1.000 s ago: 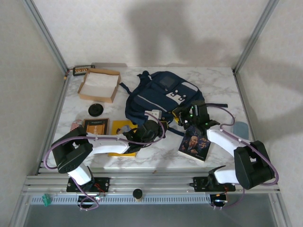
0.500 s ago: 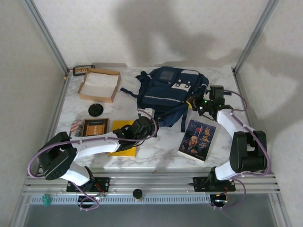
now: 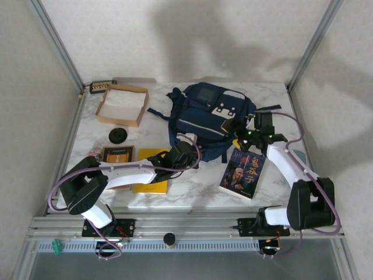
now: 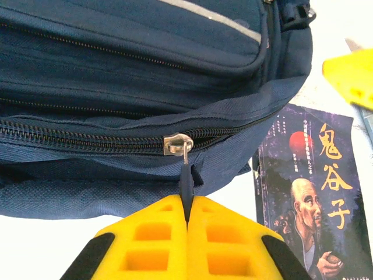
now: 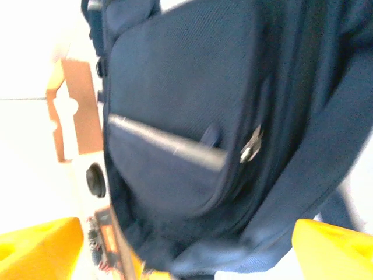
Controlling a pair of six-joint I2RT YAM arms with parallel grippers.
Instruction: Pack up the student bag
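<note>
Seen from above, the student bag [image 3: 205, 114] lies on the counter [image 3: 198, 189] just beyond the left claw [image 3: 184, 153], which is at the bag's near edge. The right claw [image 3: 240, 130] is at the bag's right flank, so the bag lies to that claw's left, and a book [image 3: 245, 172] lies on the counter on its near side. In the left wrist view the yellow fingers [image 4: 145, 233] are pressed together on the dark zip pull [image 4: 186, 182]. The metal slider [image 4: 178, 144] sits just ahead of the fingertips, and the zip's long axis runs crosswise to the claw, from left to right. I judge that the coming move turns on this: the pull must be drawn sideways along that line, not back towards the arm. Which side of the slider is already parted I cannot tell. In the right wrist view the two fingers [image 5: 329, 248] stand wide apart with nothing between them. The bag's front pocket lies straight ahead, close but ungripped, so this claw looks placed to steady the fabric.
</note>
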